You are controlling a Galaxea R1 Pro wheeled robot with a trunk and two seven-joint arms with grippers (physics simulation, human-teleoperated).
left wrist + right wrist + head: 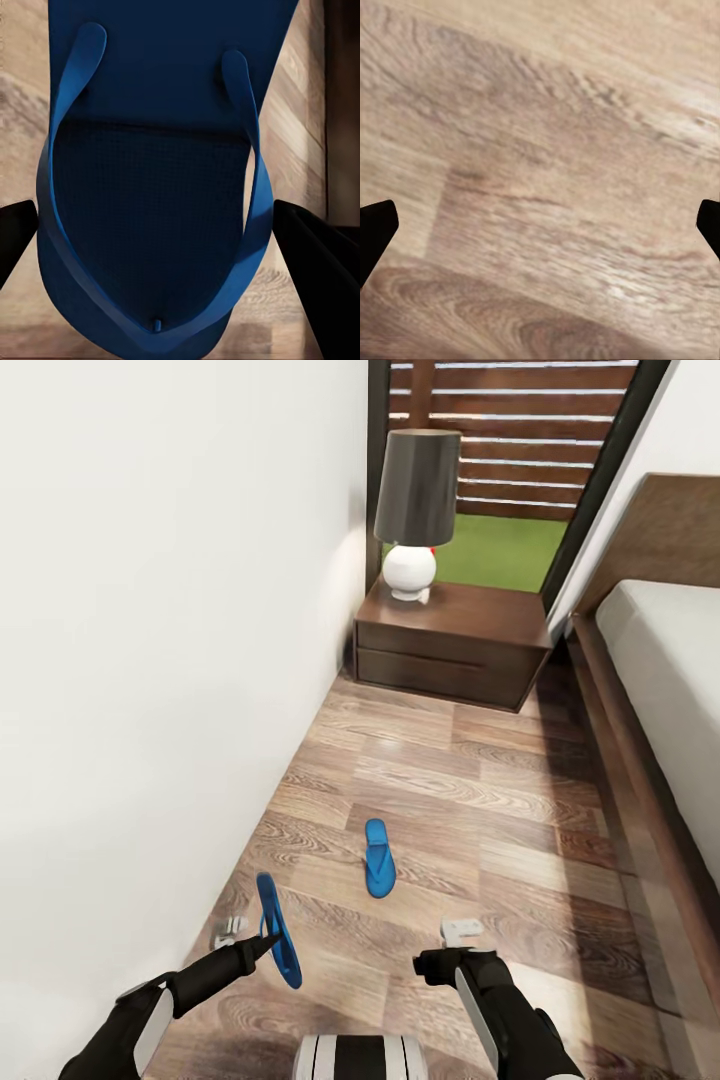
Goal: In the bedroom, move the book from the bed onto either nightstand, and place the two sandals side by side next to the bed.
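Two sandals: one flat on the floor midway between wall and bed, the other sandal raised on edge nearer the wall, pinched across its width in the left gripper, jaws wide apart on it. Right gripper empty, jaws spread wide over bare planks. One nightstand in the far corner, carrying one lamp. Likely risks: sandal slipping from the pinch so it drops askew; landing apart from or overlapping the floor sandal.
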